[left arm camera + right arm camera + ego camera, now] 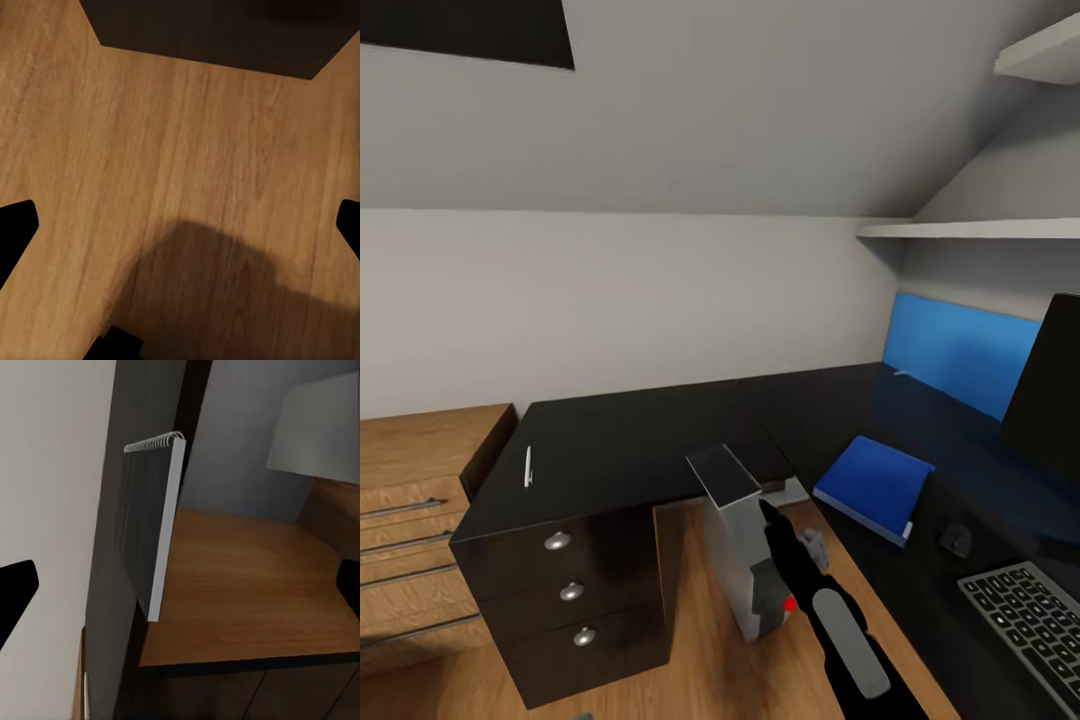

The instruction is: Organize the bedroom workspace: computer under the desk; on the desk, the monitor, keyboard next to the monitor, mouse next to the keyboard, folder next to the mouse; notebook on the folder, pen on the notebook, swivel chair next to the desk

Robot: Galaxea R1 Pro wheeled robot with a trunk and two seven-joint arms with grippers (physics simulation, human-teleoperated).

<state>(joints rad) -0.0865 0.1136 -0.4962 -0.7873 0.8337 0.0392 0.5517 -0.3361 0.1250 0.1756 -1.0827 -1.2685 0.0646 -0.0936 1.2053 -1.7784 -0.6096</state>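
Worktop: long black L-shaped top, running along the grey wall and turning at the blue back panel. A black three-drawer unit is sitting under its near end. A light wood cabinet is standing against that same end.

Monitor: standing on the worktop's far wing, in front of the blue panel, partly cut off by the frame.

Computer: standing on the wood floor in the worktop's inner corner, near the drawer unit. The notebook is poking out past the worktop's edge above it. The right arm is reaching across in front of it.

Keyboard: lying on the worktop, on the near side of the monitor; key legends too small to read.

Folder: blue, lying flat on the worktop near its inner corner.

Notebook: spiral-bound and dark-covered, lying against a dark surface, apparently the worktop.

Mouse: sitting on the worktop between folder and keyboard.

Pen: white, lying on the worktop above the drawer unit.

Right gripper: jaws are standing wide apart, gripping nothing, facing the notebook.

Left gripper: jaws are spread wide, empty, and hanging over bare floor planks.
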